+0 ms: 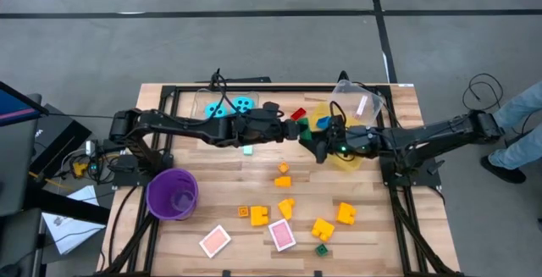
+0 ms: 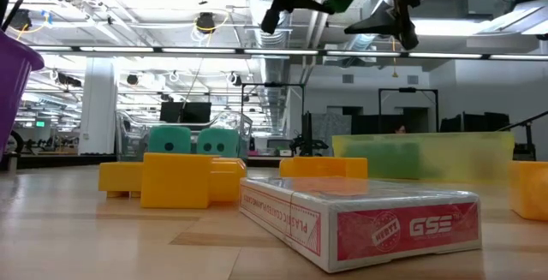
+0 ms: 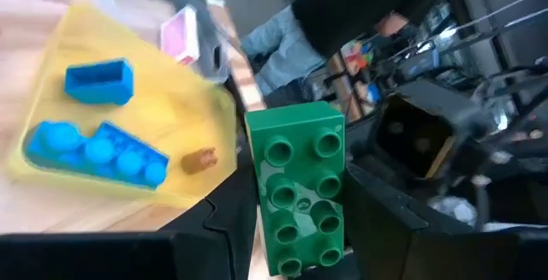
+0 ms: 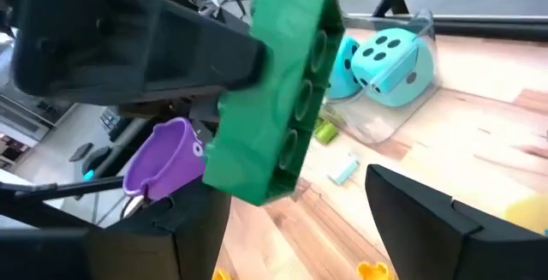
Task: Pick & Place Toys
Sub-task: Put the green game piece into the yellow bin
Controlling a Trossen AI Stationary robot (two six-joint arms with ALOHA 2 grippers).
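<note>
Above the far middle of the slatted wooden table [image 1: 254,175], the two dark arms meet tip to tip. The left gripper [image 3: 295,229] is clamped on a green studded brick [image 3: 297,196], a glossy plastic block with two rows of round studs, held upright between its matte black fingers [image 3: 214,229]. The right wrist view shows the same brick [image 4: 278,92] from the side, pinched by the left arm's fingers, while the right gripper [image 4: 291,229] stands with its own jaws spread apart on either side below the brick, touching nothing that can be made out.

Just beside the grippers lies the translucent yellow plastic bin [image 3: 128,74], tilted; inside it are a small hollow blue brick [image 3: 99,81], a long blue studded brick [image 3: 94,151] and a small orange piece [image 3: 200,160], with a pink card [image 3: 180,34] at its far edge. A clear plastic container [image 4: 402,100] holds two cyan dice [image 4: 390,62] with black dots.

Nearer the front of the table, yellow and orange bricks [image 1: 288,205] are scattered, along with a small dark green piece [image 1: 322,249] and two pink card decks [image 1: 282,235]. A purple cup [image 1: 173,194], smooth and round, stands at the left front.
</note>
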